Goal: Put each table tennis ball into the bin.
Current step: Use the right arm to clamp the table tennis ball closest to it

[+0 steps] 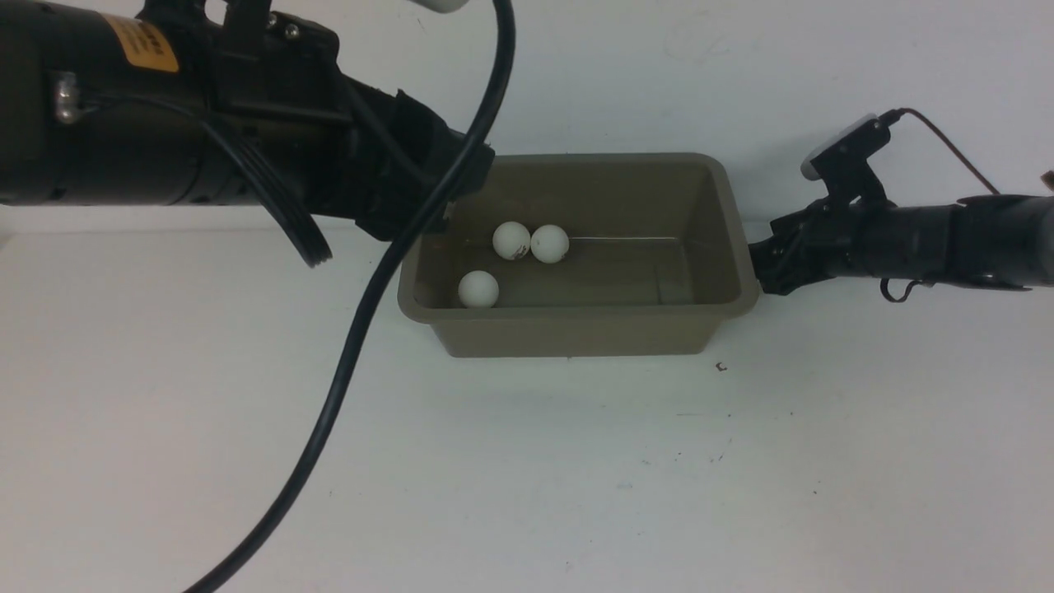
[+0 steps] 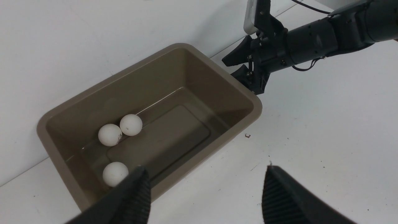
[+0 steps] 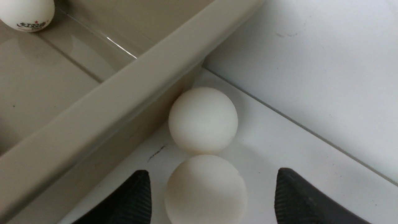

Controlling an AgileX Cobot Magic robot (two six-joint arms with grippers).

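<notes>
3 table tennis balls [image 1: 511,240] lie in the bin [image 1: 576,333] at frame centre; 2 sit outside its right end.
The right gripper [image 3: 211,170] stands open astride the nearer ball [image 3: 205,189], not touching it; the second ball [image 3: 202,119] rests against the bin wall just beyond. The left gripper [image 2: 205,168] hangs open and empty. Risk: an off-centre squeeze could squirt the light ball away or set its neighbour rolling.

Bin [image 1: 576,333] sat mid-table [image 1: 741,461], close to the back wall [image 1: 659,66]. Three balls lay inside at its left end: a pair touching side by side toward the back [image 1: 511,240] [image 1: 549,244], third ball [image 1: 478,289] nearer the front. Two more balls lay on the table just outside the bin's right side, touching: far ball [image 3: 203,119] beside the bin, near ball [image 3: 205,189] between the right gripper's [image 1: 766,268] jaws.
</notes>
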